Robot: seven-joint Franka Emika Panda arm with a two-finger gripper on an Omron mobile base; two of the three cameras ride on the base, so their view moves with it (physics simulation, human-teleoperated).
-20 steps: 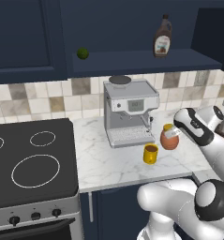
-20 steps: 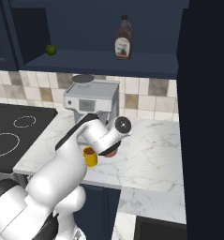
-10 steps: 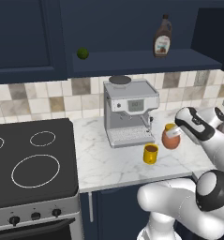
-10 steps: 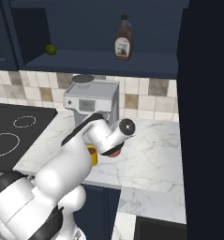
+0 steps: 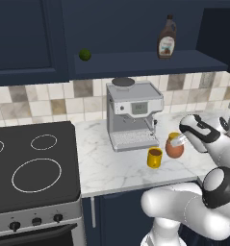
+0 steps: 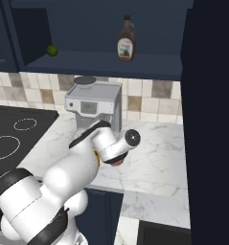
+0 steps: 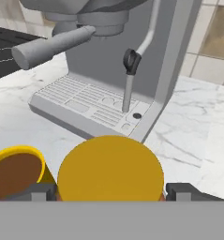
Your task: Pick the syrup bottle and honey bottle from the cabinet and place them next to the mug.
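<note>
We see the gripper (image 7: 111, 191) closed, one finger on each side of the honey bottle (image 7: 110, 168). In the hand view the fingers (image 7: 38, 192) are closed on the bottle's sides, so we read it as clamped and not open.

The honey bottle (image 5: 174, 145) is held upright over the marble counter (image 5: 111, 166), just right of the mug (image 5: 155, 157) in the left base view. The two are close; we can't tell if they touch. Both are in front of the grey espresso machine (image 5: 134, 115), near its drip tray (image 7: 90, 110).

In the hand view the mug (image 7: 19, 171) shows at lower left with its dark brown inside, right beside the bottle's yellow-orange lid.

The syrup bottle (image 5: 167, 37) is upright on the open shelf of the navy cabinet (image 5: 34, 43), well above the counter. In the right base view the syrup bottle (image 6: 126, 39) is near the middle of that shelf. A small green lime (image 5: 84, 54) lies on the same shelf, well to the left.

A black cooktop (image 5: 27, 163) sits left of the counter.

In the right base view the arm covers most of the mug and the honey bottle (image 6: 115, 161).
</note>
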